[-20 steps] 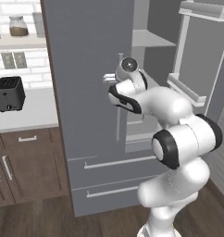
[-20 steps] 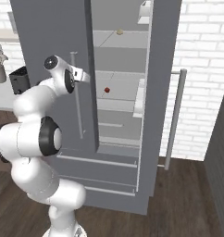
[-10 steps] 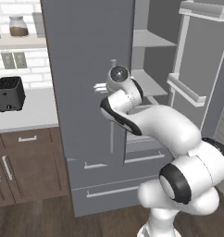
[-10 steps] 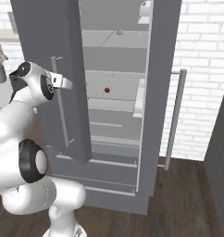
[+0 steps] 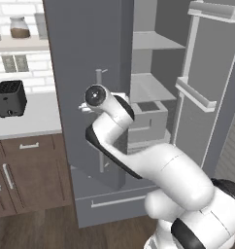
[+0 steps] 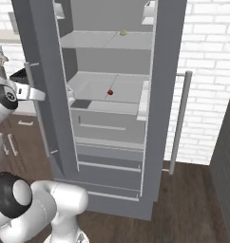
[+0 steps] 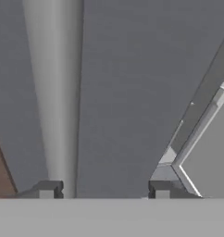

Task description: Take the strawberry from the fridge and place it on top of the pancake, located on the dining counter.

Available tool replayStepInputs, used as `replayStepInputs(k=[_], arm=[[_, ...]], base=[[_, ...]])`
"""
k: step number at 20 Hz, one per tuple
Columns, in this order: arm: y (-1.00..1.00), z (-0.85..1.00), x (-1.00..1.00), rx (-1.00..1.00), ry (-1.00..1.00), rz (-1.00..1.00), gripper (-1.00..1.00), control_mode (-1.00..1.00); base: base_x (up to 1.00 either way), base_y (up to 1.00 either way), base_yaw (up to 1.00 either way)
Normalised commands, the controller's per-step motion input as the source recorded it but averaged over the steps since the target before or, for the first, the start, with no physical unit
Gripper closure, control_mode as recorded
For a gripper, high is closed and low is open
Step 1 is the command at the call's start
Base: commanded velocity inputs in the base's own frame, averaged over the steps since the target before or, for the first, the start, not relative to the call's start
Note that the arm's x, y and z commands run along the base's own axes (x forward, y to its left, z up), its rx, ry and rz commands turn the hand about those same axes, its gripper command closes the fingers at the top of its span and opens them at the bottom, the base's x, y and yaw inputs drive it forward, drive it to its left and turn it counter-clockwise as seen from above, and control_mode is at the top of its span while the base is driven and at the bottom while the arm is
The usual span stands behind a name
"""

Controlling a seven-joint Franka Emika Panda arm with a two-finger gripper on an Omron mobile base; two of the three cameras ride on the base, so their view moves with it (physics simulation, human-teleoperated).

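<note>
Left fridge [image 6: 164, 71] door is now swung wide, further than a second ago. The gripper [image 7: 104, 190], clamped on the door handle [image 7: 58, 92] a second ago, is seen with jaws parted and nothing held; the handle runs just beside one fingertip. Fridge interior is exposed. The strawberry [image 6: 110, 92] sits mid-shelf, about halfway back on the middle shelf [image 6: 88, 90]. Door step is judged done; the reach for the berry is next.

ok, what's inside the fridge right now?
The fridge stands open: the strawberry sits on the middle shelf, a small tan lump on the upper shelf. The closed drawers' contents are hidden.
</note>
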Motion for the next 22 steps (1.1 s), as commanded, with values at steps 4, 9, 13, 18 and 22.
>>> replayStepInputs(k=[4, 9, 13, 18, 22], arm=[[0.53, 0.0, -0.98, -0.01, 0.0, -0.38, -1.0, -1.0], [-0.33, 0.0, -0.59, 0.04, 0.02, -0.11, -1.0, -1.0], [-0.92, 0.0, -0.16, 0.33, 0.16, 0.08, -1.0, -1.0], [-1.0, -0.1, 0.01, 0.57, 0.21, 0.16, -1.0, -1.0], [-1.0, -0.04, 0.35, 0.6, 0.42, 0.08, -1.0, -1.0]], base=[[0.0, 0.0, 0.0], [0.0, 0.0, 0.0], [0.0, 0.0, 0.0], [0.0, 0.0, 0.0], [0.0, 0.0, 0.0]])
